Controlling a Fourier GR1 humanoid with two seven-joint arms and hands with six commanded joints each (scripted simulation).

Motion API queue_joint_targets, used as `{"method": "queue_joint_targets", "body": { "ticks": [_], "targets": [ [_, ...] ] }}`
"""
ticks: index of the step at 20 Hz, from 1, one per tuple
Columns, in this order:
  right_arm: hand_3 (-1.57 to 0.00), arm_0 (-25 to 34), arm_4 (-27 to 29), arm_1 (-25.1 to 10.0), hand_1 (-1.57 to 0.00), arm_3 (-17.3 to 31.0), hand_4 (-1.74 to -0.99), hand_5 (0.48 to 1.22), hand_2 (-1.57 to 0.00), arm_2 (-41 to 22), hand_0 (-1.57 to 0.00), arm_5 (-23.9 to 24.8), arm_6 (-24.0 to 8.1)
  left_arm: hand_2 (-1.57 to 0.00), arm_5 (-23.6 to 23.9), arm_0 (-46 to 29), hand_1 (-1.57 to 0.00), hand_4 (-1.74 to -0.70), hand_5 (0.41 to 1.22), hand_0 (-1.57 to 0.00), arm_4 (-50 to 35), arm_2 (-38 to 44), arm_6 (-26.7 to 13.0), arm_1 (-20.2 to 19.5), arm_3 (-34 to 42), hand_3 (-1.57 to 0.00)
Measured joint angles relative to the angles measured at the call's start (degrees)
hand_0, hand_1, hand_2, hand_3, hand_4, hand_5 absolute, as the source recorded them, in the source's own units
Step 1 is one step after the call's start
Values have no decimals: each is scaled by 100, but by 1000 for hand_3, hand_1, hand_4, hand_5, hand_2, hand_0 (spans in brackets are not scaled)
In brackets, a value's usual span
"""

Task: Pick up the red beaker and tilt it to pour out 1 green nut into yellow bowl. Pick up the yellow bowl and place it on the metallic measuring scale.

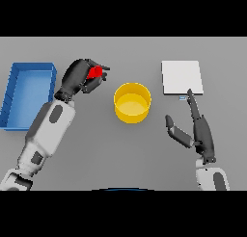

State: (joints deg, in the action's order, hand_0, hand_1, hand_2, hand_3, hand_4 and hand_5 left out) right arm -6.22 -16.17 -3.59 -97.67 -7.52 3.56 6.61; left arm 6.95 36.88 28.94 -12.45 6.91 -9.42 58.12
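From the head view I saw my left hand (81,77) with its fingers curled tight round the red beaker (95,72), holding it just left of the yellow bowl (132,102) and beside the blue bin (28,94). My right hand (198,130) lay near the table with fingers straight and thumb spread, holding nothing, its fingertip reaching the near edge of the metallic measuring scale (181,77), which sat just right of the bowl

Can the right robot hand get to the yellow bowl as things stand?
Probably yes. The right robot hand is open and holds nothing, and bare table lies between it and the yellow bowl. The left robot hand, curled on the red beaker, stays on the bowl's far side.
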Motion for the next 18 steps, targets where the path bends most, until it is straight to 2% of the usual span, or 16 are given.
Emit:
{"method": "queue_joint_targets", "body": {
  "ticks": [3,6,8,9,12,14,18],
  "targets": [
    [1,-24,7,44,1,-61,-1069,685,1,-63,1,-37,101,-1566,-297,312,-1566,-1739,1153,-1566,652,-563,-495,-254,123,-1564],
    [1,20,-72,42,1,12,-1054,691,1,-76,1,-7,49,-1569,-754,808,-1569,-1740,1186,-1569,1309,-1214,-608,-455,-4,-1568],
    [1,-33,-104,83,1,-37,-1068,689,1,-120,1,18,175,-1569,-1045,1104,-1570,-1740,1199,-1569,1682,-1587,-722,-515,-210,-1569],
    [1,-51,-45,15,1,-69,-1070,686,1,-55,1,-12,132,-1570,-1247,1298,-1570,-1689,1203,-1570,1846,-1783,-616,-584,-295,-1569],
    [1,-57,59,68,1,-22,-1063,681,1,-69,1,-79,246,-1570,-1762,1721,-1570,-1582,1212,-1570,2277,-2308,-670,-609,-548,-1570],
    [1,-23,56,95,1,4,-1057,674,1,-70,1,-71,103,-1571,-2002,1998,-1571,-1637,1215,-1571,2592,-2595,-655,-568,-766,-1570],
    [1,-1,80,17,1,-1,-1066,689,1,-42,1,-128,62,-1571,-2231,2447,-1571,-1696,1219,-1571,3151,-3153,-492,-419,-1254,-1571]
  ]
}}
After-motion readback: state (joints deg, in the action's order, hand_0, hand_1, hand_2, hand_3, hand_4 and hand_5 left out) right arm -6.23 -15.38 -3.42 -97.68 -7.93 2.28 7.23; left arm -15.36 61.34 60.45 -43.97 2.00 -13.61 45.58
